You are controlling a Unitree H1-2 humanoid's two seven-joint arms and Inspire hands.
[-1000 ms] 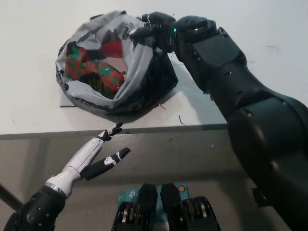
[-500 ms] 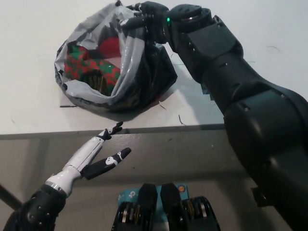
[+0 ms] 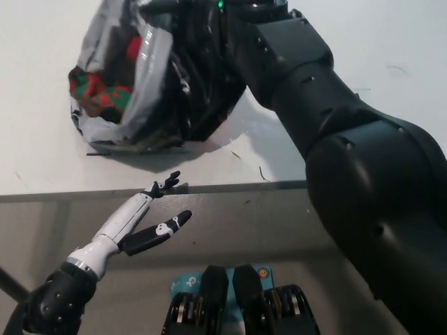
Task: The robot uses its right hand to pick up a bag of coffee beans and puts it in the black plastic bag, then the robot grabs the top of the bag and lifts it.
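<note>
Black plastic bag [image 3: 164, 77], on white table [image 3: 363, 42], top drawn upward.
Contents: red-and-green coffee bag [image 3: 98, 94], visible through the mouth. Right hand [image 3: 202, 8] at the bag's top, finger state cannot be told. Left hand [image 3: 140, 220] below the table edge, fingers spread, holding nothing.

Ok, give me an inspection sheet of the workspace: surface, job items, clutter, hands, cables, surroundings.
Surface: white table, small dark specks near its front edge.
Job's things: black plastic bag pulled up at its top, base apparently on the table; red-and-green coffee bean bag visible inside.
Clutter: nothing seen.
Hands: right hand at the bag's top, mostly cut off by the picture's upper edge, grip unclear; left hand rests open below the table edge.
Cables: nothing seen.
Surroundings: grey floor below the table.
</note>
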